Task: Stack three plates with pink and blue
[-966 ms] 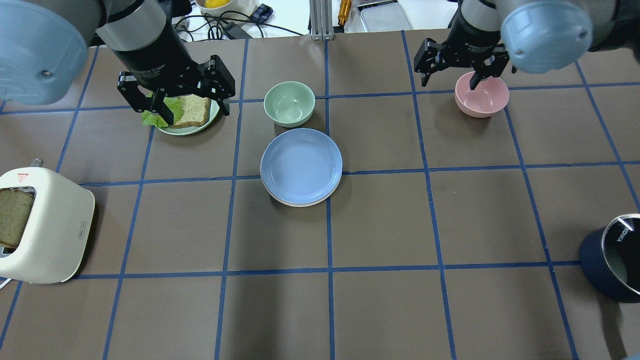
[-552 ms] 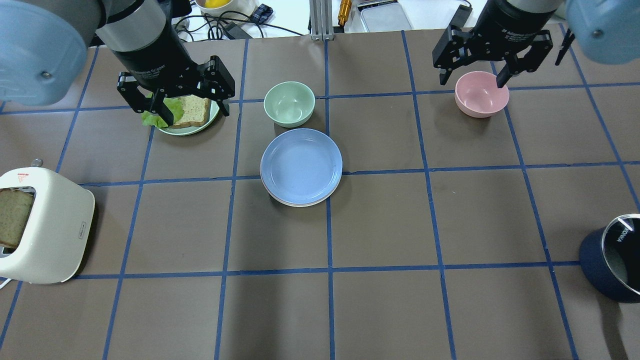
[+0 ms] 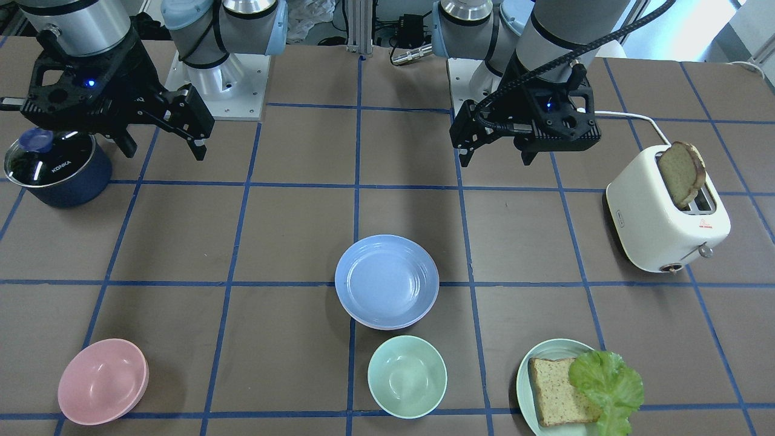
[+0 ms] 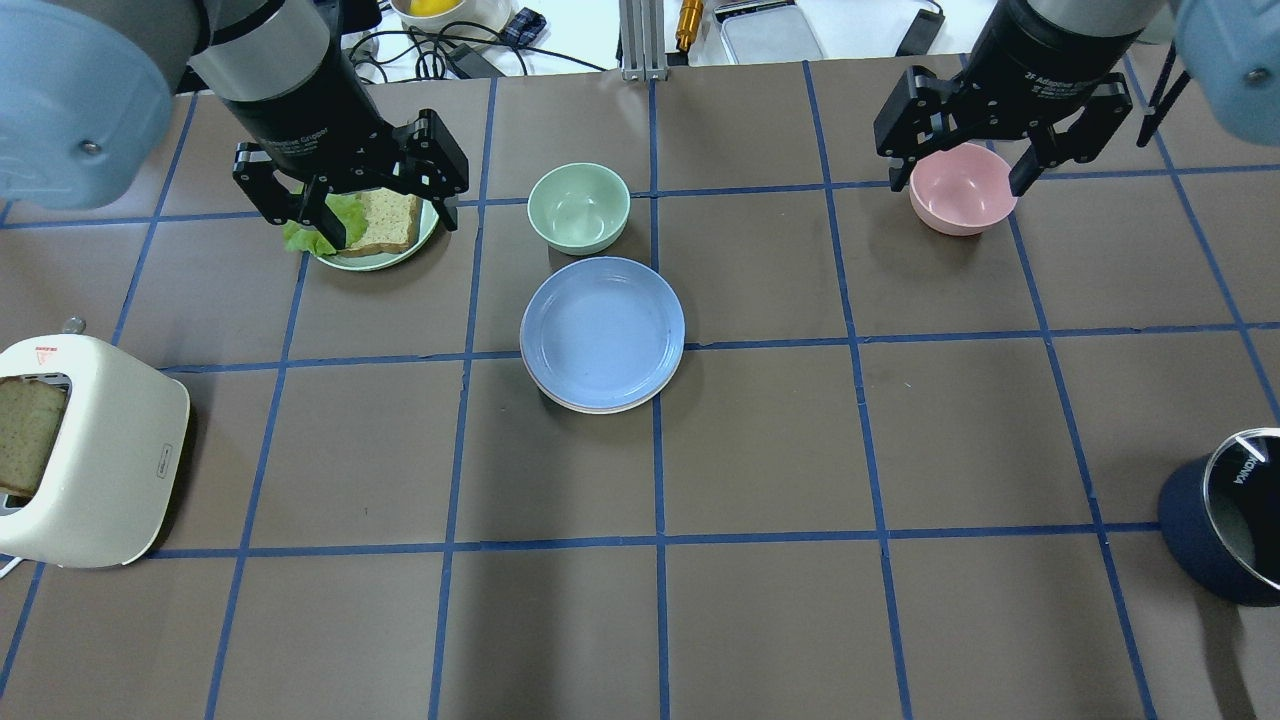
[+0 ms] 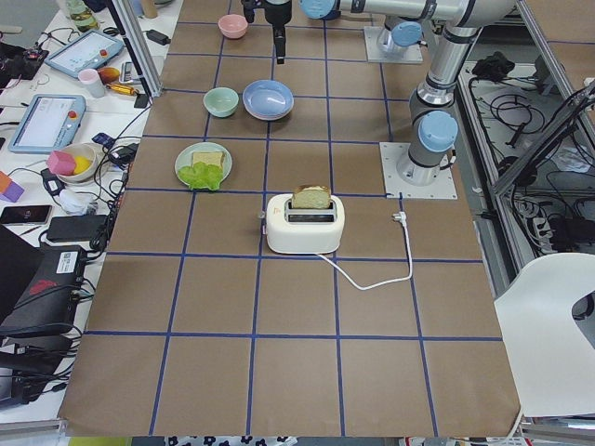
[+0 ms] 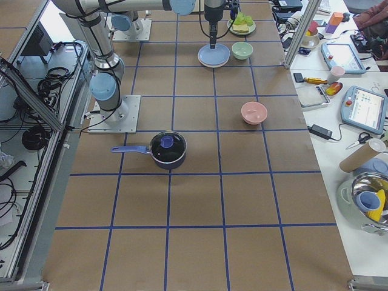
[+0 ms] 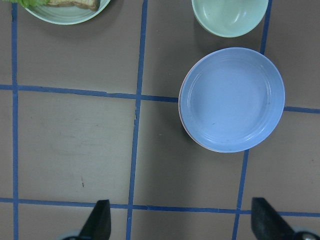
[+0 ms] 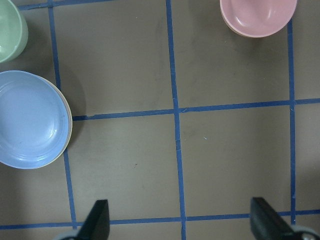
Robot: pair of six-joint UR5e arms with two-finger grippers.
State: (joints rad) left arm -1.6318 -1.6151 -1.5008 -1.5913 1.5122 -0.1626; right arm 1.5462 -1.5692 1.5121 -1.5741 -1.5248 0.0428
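Note:
The light blue plate (image 4: 602,330) lies on top of the stack at the table's middle, also in the front view (image 3: 387,280) and both wrist views (image 7: 231,97) (image 8: 30,117). Only a thin pale rim (image 4: 600,407) of the plates under it shows, so I cannot tell cream-white from pink there. My left gripper (image 4: 392,230) hangs open and empty high over bare table, left of and in front of the stack. My right gripper (image 4: 960,182) hangs open and empty high over bare table in front of the pink bowl, far right of the stack.
A mint-green bowl (image 4: 579,207) stands just behind the stack. A pink bowl (image 4: 962,195) is at the back right. A pale green plate (image 4: 385,258) bears bread and lettuce. A white toaster (image 4: 90,450) is front left, a dark blue pot (image 4: 1225,520) front right.
My right gripper has risen higher and shifted a little right and back, its jaws wide. The pink bowl stayed put. My left arm has not moved.

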